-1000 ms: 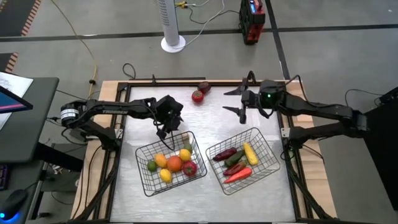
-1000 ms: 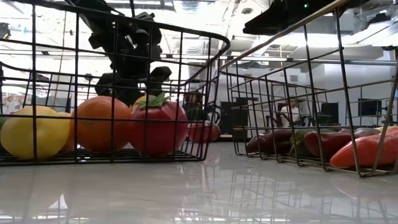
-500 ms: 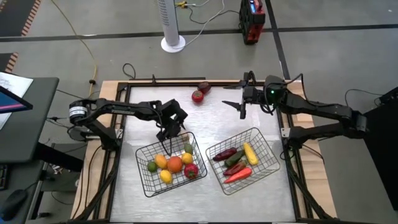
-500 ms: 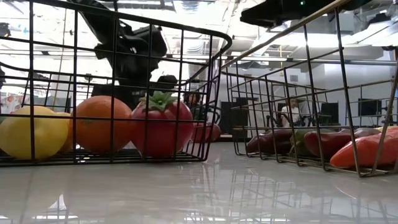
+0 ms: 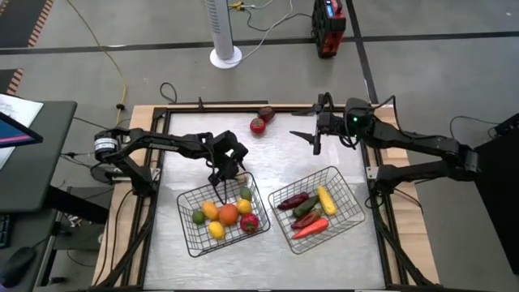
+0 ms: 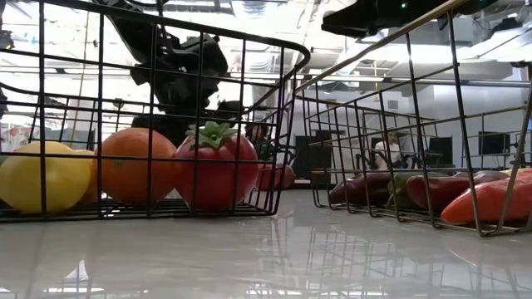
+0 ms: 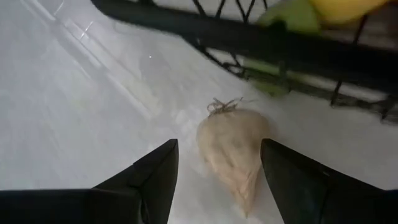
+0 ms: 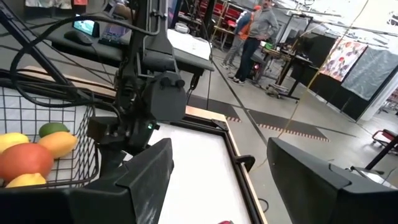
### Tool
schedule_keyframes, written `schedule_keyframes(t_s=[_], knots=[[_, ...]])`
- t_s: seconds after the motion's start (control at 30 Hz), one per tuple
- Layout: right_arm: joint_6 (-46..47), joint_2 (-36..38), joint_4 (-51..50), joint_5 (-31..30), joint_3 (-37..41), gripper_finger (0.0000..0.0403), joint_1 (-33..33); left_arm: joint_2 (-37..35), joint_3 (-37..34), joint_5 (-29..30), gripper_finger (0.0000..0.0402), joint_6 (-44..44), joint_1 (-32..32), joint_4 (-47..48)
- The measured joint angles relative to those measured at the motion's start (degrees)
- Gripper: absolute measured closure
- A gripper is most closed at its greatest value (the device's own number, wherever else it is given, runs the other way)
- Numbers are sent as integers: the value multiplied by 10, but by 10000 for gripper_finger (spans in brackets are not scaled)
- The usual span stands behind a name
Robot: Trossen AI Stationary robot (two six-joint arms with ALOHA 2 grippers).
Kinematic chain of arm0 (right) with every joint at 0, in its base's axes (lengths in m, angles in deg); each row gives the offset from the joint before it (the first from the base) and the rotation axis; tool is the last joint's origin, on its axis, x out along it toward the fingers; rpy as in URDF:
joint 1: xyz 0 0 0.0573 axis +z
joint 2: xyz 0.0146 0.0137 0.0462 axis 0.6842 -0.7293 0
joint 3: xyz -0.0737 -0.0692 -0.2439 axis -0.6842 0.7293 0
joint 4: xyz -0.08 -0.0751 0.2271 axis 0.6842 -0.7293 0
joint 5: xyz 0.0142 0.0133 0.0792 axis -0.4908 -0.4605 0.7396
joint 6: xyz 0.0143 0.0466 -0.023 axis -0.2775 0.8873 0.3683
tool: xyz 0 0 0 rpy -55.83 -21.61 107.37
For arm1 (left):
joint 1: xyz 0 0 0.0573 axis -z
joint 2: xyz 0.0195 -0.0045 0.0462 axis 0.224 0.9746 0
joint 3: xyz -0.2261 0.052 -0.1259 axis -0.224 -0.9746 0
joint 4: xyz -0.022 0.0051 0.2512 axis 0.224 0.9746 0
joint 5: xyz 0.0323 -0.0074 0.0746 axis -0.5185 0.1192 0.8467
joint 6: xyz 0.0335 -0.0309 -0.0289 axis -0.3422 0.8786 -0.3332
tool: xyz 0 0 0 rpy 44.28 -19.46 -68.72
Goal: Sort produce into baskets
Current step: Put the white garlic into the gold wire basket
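The left gripper (image 5: 222, 172) was seen above the far rim of the left basket (image 5: 188, 200), its dark fingers (image 7: 155, 174) parted with nothing between them. In the left wrist view a pale, onion-like bulb (image 7: 231, 149) lay on the white table (image 5: 276, 158) just beyond those open fingers, beside the basket's wire edge. Whether the fingers touched it could not be told.

Inside the left basket round produce was gathered: an orange (image 5: 228, 213), a red tomato (image 5: 248, 220), yellow pieces (image 5: 216, 229) and a green one (image 5: 197, 216). In the low view the orange (image 6: 137, 164) and the tomato (image 6: 216, 169) were seen side by side behind the mesh, with a yellow fruit (image 6: 41, 176) next to them.

Near the table's far edge, well apart from both baskets, a small red tomato (image 5: 257, 125) and a darker red piece (image 5: 266, 113) lay just beside each other.

The right basket (image 5: 340, 176) stood next to the left one and held the long pieces: a dark purple one (image 5: 292, 200), a yellow one (image 5: 326, 199), a green one (image 5: 306, 207) and a red one (image 5: 310, 227).

The right gripper (image 5: 308, 135) was held above the bare table beyond the right basket, its jaws spread wide and nothing in them.
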Motion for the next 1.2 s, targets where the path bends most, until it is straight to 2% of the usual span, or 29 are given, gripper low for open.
schedule_keyframes(t_s=[0.23,0.43,0.7,0.93,1.2], knots=[[1,0,2,0,0,111,0,34,4,-23,184,84,-4,-8],[2,0,2,4,0,111,7,55,17,-20,178,107,-4,-7],[2,0,-4,5,0,111,8,57,19,0,182,110,-4,-9],[2,0,-14,5,0,111,8,51,22,24,221,101,-4,-4],[1,0,-16,3,0,111,7,51,103,63,233,77,-9,85]])
